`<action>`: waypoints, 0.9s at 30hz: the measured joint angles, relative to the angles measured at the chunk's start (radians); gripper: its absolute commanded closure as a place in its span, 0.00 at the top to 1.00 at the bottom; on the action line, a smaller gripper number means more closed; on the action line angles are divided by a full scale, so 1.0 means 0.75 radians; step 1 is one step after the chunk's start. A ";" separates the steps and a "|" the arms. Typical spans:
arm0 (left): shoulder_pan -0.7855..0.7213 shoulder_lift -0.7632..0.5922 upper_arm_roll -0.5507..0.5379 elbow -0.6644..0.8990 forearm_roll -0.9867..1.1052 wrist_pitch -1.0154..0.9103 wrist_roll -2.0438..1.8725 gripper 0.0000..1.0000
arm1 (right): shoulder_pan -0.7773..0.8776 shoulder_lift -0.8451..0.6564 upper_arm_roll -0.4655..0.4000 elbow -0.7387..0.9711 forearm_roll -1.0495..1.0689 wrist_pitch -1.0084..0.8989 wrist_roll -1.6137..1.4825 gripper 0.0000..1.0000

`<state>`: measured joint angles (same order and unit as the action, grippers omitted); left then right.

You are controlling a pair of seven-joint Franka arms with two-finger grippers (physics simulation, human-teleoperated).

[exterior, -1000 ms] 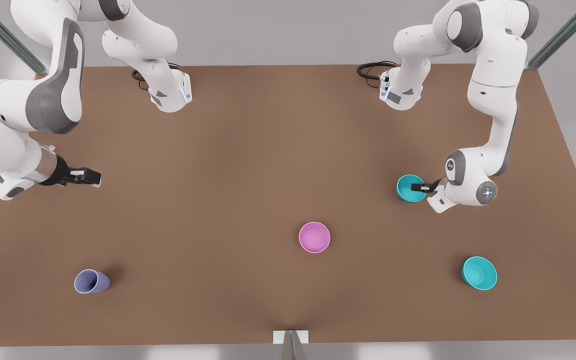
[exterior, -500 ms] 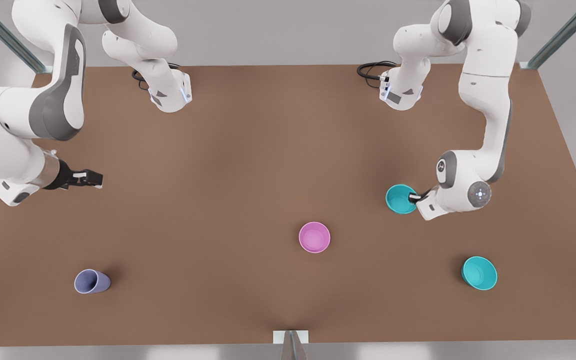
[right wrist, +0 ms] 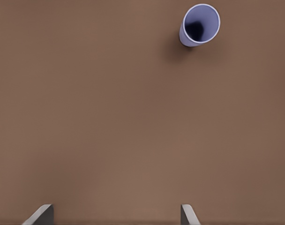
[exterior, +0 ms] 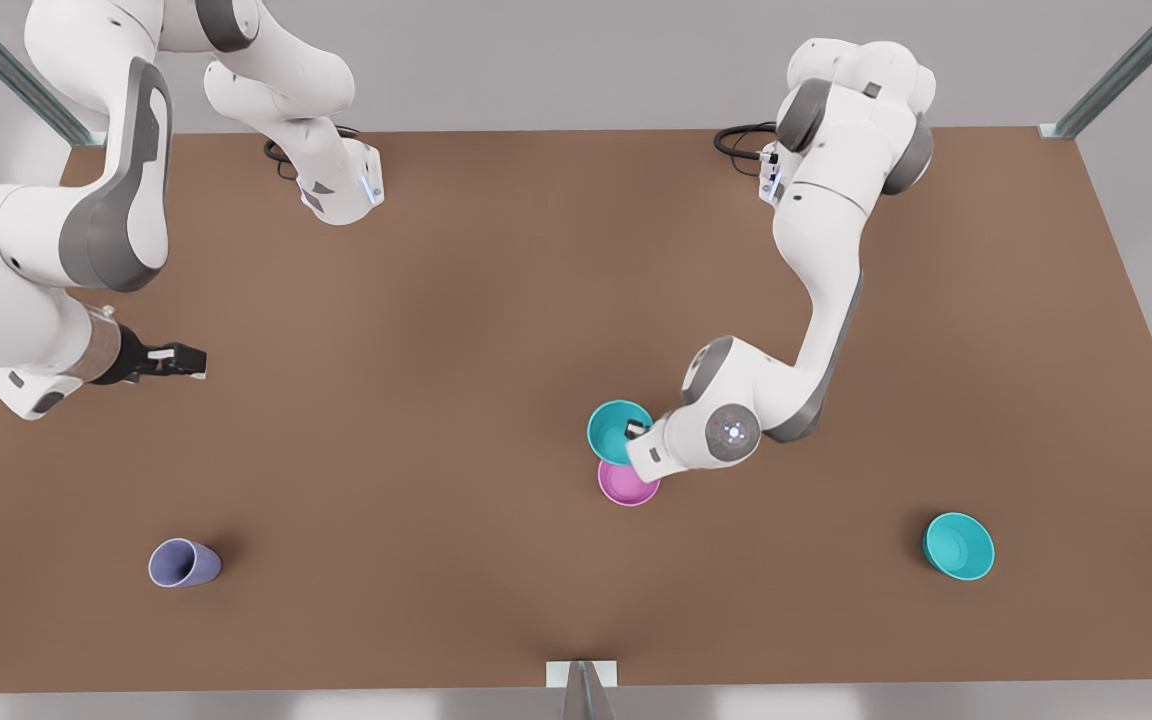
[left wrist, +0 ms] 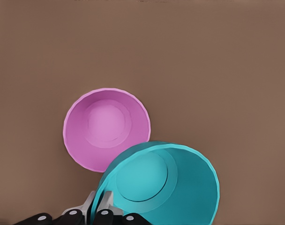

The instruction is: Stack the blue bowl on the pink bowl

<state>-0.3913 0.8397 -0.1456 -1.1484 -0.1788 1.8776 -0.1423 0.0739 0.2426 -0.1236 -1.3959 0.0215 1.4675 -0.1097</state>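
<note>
The pink bowl (exterior: 628, 487) stands upright on the brown table near the middle front; it is also in the left wrist view (left wrist: 105, 126). The blue bowl (exterior: 618, 430) hangs just above it, overlapping the pink bowl's far rim, not centred over it. My left gripper (exterior: 637, 432), on the arm at the front view's right, is shut on the blue bowl's rim (left wrist: 161, 185), its fingers (left wrist: 99, 206) pinching the wall. My right gripper (exterior: 182, 360) waits open at the front view's left, with nothing between its fingertips (right wrist: 41, 213).
A second teal bowl (exterior: 958, 546) sits at the front right of the table. A lavender-blue cup (exterior: 183, 563) stands upright at the front left, and appears in the right wrist view (right wrist: 199, 24). Both arm bases stand along the table's far edge.
My left gripper has carried the blue bowl from the front view's right across to the pink bowl. The right arm has barely shifted.
</note>
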 measured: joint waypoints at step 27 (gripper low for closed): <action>0.029 0.091 0.052 0.024 -0.030 0.132 -0.423 0.21 | -0.004 0.028 -0.031 -0.020 0.024 0.002 -0.030 1.00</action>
<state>-0.3695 0.9080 -0.1069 -1.1305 -0.2012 1.9769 -0.4592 0.0707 0.2638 -0.1469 -1.4112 0.0396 1.4691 -0.1324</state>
